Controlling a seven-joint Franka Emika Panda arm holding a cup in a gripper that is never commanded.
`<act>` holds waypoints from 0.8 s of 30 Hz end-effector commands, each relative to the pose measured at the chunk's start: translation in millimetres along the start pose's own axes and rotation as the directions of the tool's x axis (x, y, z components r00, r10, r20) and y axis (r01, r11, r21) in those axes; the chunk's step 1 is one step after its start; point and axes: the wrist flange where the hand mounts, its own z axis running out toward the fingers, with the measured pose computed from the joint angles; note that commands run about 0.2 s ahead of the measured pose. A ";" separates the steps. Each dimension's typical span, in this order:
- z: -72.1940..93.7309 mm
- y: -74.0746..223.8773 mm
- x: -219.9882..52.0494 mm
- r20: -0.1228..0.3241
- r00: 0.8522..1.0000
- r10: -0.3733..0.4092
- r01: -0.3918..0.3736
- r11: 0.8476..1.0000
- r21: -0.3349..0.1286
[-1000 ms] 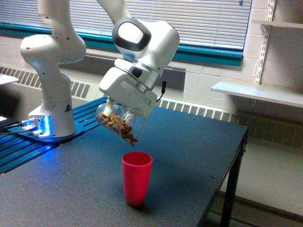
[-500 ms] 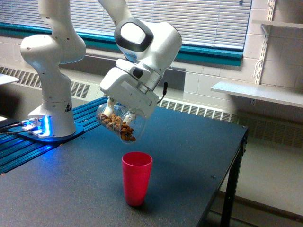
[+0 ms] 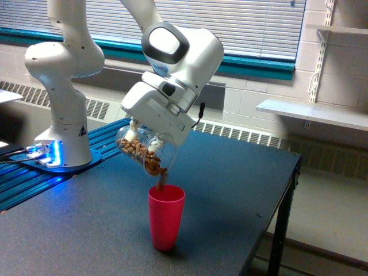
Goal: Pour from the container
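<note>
Arm: one, its gripper (image 3: 140,140) clamped on one tilted container (image 3: 142,151).
Nuts: several, uncounted, falling.
Red cup (image 3: 166,216): one, upright below.

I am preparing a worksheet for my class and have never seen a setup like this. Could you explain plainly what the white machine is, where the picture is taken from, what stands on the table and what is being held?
The white machine is a jointed robot arm, bolted to a base at the exterior view's left. The picture comes from a camera off the arm, looking across the dark grey table. At the arm's end is its gripper, a clamp that is shut on a clear transparent jar-like cup holding brown almond-like nuts. The jar is tipped mouth-down, and nuts are falling from its lip into an opaque red plastic cup that stands upright on the table directly below. Behind are a window with blinds and a wall shelf.
</note>
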 end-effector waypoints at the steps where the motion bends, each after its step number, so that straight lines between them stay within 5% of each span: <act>1: 1.0 0.1 9.3 -0.010 1.000 0.009 -0.009 1.000 -0.020; 24: 9.5 -2.4 14.3 -0.011 0.999 -0.037 0.036 0.997 -0.075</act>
